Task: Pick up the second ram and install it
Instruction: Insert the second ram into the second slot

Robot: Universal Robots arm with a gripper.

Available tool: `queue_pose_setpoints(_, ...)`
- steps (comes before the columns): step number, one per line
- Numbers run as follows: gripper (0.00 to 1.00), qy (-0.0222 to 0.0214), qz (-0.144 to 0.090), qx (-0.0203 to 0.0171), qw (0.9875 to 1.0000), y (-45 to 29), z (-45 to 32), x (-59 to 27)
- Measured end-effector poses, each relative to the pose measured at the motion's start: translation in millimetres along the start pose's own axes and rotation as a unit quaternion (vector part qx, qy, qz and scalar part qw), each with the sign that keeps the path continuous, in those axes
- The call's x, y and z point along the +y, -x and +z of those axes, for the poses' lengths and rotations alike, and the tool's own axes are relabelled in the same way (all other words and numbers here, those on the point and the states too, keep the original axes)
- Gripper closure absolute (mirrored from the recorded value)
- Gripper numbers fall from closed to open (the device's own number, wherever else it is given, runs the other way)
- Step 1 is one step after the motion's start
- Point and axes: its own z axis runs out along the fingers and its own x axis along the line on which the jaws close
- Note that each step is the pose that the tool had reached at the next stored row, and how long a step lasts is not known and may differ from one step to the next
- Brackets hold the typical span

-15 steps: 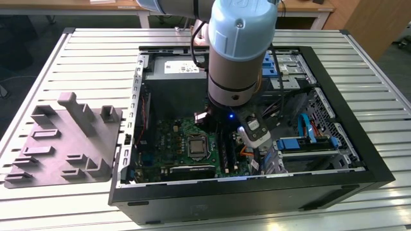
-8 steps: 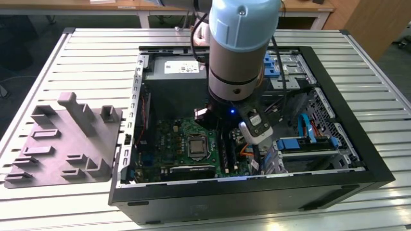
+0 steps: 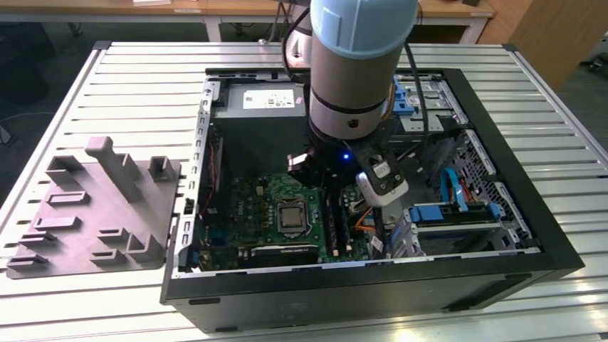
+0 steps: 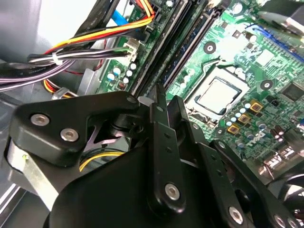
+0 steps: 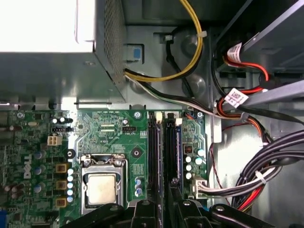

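In the second wrist view, the gripper (image 4: 167,102) is being held low over the motherboard (image 4: 247,57), its fingers (image 4: 159,107) drawn nearly together with nothing visibly pinched between them. They are being lined up along the long black slots (image 4: 190,42), seemingly so that force can be applied straight down onto that row. In the first wrist view, a thin dark-blue strip (image 5: 178,142), judged to be the second ram, is standing on edge in the slot row just beside the black rails; whether it is fully seated cannot be told.

Farther out, the open computer case (image 3: 361,299) is lying on its side so that the board is being presented face-up to the arm (image 3: 352,71). Inside it, the motherboard, the processor (image 5: 102,187), the grey power-supply box (image 3: 256,107) and bundled cables (image 5: 266,156) are being housed. Beyond the case, at the exterior view's left, a grey holder (image 3: 95,206) is resting on the slatted surface (image 3: 142,71).
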Motion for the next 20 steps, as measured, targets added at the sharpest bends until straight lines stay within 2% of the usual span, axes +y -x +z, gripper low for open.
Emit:
queue_pose_setpoints(2, 0.75, -0.0018, 0.0, 0.0, 1.0, 0.0, -0.3, -1.2)
queue_pose_setpoints(17, 0.75, -0.0019, 0.0, 0.0, 1.0, 1.0, -0.2, -3.0)
queue_pose_setpoints(18, 0.76, -0.0019, 0.0, 0.0, 1.0, 1.0, -0.2, -3.0)
queue_pose_setpoints(20, 0.89, -0.0019, 0.0, 0.0, 1.0, 1.0, -0.1, -3.0)
